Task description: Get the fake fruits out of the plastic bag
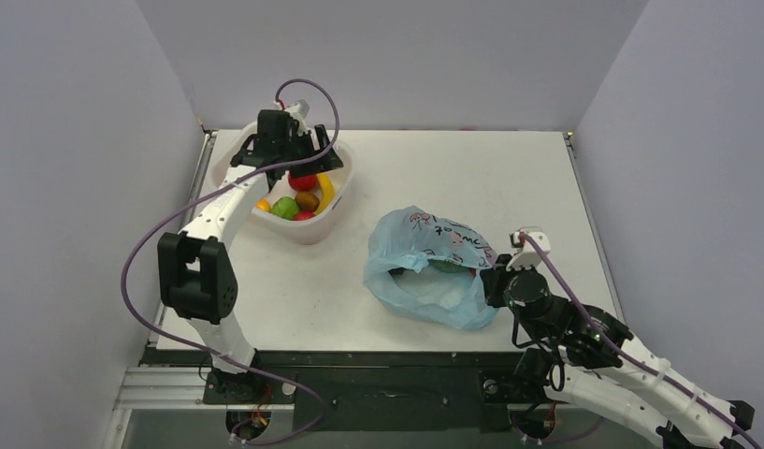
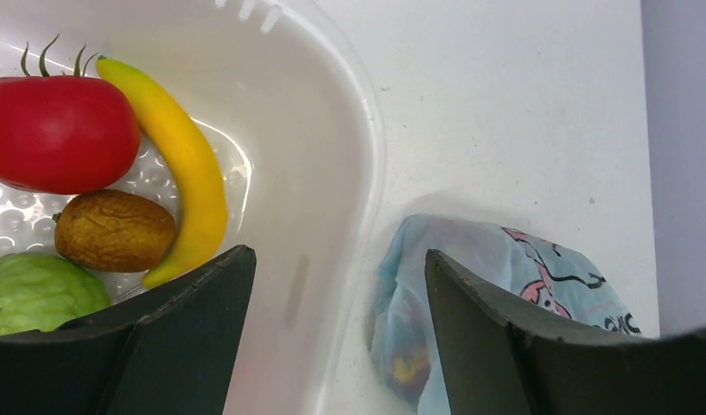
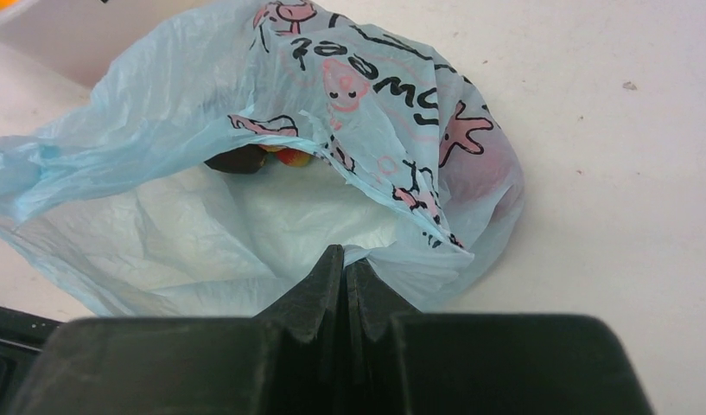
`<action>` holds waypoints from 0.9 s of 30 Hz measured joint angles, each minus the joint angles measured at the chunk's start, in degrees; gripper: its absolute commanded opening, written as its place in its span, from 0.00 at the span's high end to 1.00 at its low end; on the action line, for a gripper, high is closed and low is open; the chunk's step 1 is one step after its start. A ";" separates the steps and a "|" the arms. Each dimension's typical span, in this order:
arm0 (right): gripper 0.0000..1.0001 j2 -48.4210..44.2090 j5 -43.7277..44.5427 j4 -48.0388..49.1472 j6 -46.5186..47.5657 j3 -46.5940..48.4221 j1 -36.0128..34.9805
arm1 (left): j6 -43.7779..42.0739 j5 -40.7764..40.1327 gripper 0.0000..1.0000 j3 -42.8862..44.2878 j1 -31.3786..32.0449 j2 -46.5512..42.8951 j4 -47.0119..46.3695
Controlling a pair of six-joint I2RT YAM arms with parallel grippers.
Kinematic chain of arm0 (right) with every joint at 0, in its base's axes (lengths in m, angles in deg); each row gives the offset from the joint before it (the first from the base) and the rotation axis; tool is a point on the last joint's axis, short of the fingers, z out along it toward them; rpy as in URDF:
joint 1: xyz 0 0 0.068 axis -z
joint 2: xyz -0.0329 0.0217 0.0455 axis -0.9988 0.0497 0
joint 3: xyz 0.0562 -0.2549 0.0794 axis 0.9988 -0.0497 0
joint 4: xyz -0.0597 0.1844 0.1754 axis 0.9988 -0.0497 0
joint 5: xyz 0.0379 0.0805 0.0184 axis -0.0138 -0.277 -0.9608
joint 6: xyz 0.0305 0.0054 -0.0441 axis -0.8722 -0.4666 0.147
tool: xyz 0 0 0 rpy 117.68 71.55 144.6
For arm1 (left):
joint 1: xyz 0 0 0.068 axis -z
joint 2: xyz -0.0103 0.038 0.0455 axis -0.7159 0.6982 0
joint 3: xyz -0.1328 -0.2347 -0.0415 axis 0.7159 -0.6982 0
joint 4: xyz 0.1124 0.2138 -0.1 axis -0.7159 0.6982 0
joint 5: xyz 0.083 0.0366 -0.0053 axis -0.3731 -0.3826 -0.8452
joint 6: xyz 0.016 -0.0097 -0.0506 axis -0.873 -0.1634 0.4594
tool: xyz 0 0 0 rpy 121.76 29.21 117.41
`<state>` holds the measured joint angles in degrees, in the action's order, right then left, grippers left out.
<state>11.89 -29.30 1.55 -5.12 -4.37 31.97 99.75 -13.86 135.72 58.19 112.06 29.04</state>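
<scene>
Risk: bag (image 3: 159, 130) film is sagging over its mouth, so the next reach may be snagging it or tugging it out of R gripper (image 3: 345, 259). Fruits (image 3: 290, 157) left inside are sitting deep at the back. R gripper is pinching bag rim, jaws fully together. L gripper (image 2: 338, 255) is hanging wide apart over tub (image 2: 366, 156) rim, holding nothing. Apple (image 2: 60, 134) & banana (image 2: 189, 164) are lying in tub.

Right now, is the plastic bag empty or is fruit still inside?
Not empty: the plastic bag gapes open, and the right wrist view shows a dark piece and a red-orange piece inside.
</scene>
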 measured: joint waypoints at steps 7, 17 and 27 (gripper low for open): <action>1.00 8.37 -2.01 -0.17 0.39 0.28 -0.13 | -4.17 -4.09 0.30 -2.21 6.43 -6.88 -1.16; 1.00 13.25 -5.27 -0.15 1.51 0.31 -4.90 | -14.03 -14.03 0.19 -10.34 20.79 -14.14 -4.66; 1.00 10.21 -1.40 -1.01 1.42 2.16 -4.98 | -15.32 -12.50 0.18 -13.57 30.25 -24.92 -5.57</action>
<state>22.10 -30.70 0.54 -3.70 -2.20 26.99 84.42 -26.37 122.15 88.44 87.15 23.47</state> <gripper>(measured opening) 0.003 0.849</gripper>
